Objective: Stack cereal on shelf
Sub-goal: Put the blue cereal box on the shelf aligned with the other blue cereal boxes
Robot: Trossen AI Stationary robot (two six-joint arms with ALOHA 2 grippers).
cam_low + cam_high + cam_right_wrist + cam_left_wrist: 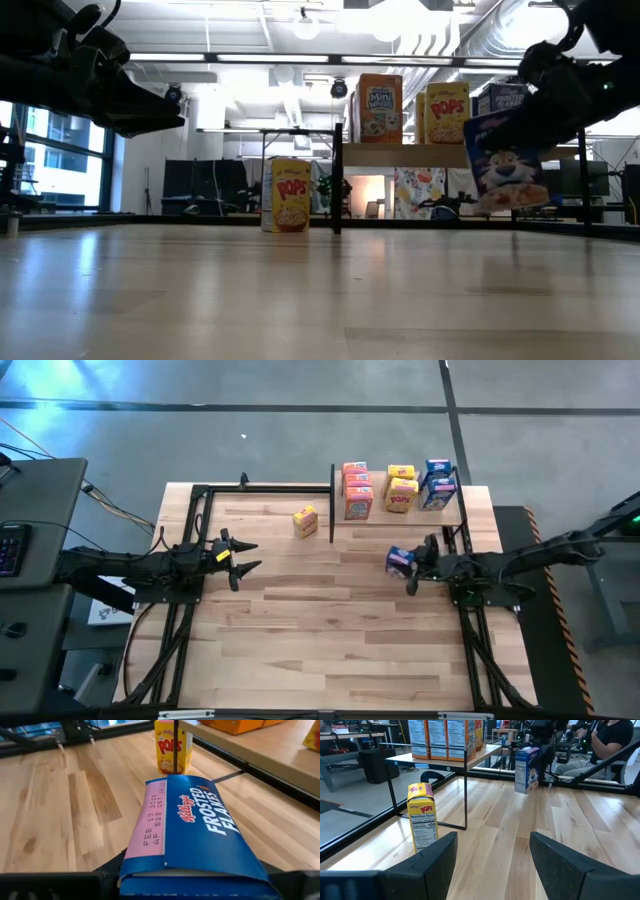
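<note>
High view: the shelf (400, 520) sits past the right gripper (412, 565), toward the table's far edge, with orange boxes (357, 490), yellow boxes (400, 488) and blue boxes (438, 484) lined up on it. One yellow Pops box (306, 520) stands alone on the tabletop (320, 630), off the shelf's end, between the two grippers and beyond both. Right gripper is clamped on a blue box (399, 561), held just in front of the shelf's near edge; the arm reaches in level from the table's right side. Left gripper (245, 557) has its fingers spread with nothing between them, well apart from the Pops box; its arm lies level from the left side. Low view: the blue box (507, 160) hangs tilted above the tabletop, not touching it, in front of the shelf board (420, 155), black shelf post (338, 178) beside it. Left wrist view: open fingers (437, 857) frame bare wood; the Pops box (422, 816) stands upright ahead, near a shelf post; a seated person (615, 735) shows beyond the table. Right wrist view: Frosted Flakes box (192, 827) fills the grip, the Pops box (172, 747) straight ahead past it, shelf edge (260, 742) alongside.
</note>
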